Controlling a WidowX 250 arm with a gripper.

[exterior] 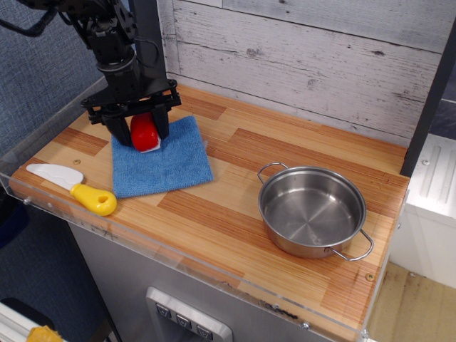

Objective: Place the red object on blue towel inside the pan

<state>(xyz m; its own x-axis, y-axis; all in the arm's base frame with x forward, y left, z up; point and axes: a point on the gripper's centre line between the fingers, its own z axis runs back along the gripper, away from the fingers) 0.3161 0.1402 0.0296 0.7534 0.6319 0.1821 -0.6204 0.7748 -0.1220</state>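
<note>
Nearest the front edge of the wooden desk [235, 214] lies a white toy knife with a yellow handle [71, 187], untouched and apart from the work. To the right, a little further back, the stainless-steel pan [312, 211] stands empty, its two wire loop handles pointing front-right and back-left; nothing is in it, so the placing is not done.

Behind the knife, the blue towel [165, 160] lies flat on the desk, well apart from the pan. At its far left corner the gripper [140, 130] has its two black fingers [159, 120] closed in on either side of the red object [144, 132], which sits between them with its white base low and toward the towel. It looks clamped. Whether the block is clear of the cloth or only tipped on it I cannot tell for certain, though it seems to sit slightly above the towel's back edge.

As a judgement: the grasp is made, and the task is at its early part. What remains is the lift, the carry rightward across the bare desk to above the pan, lowering, and release inside it.
</note>
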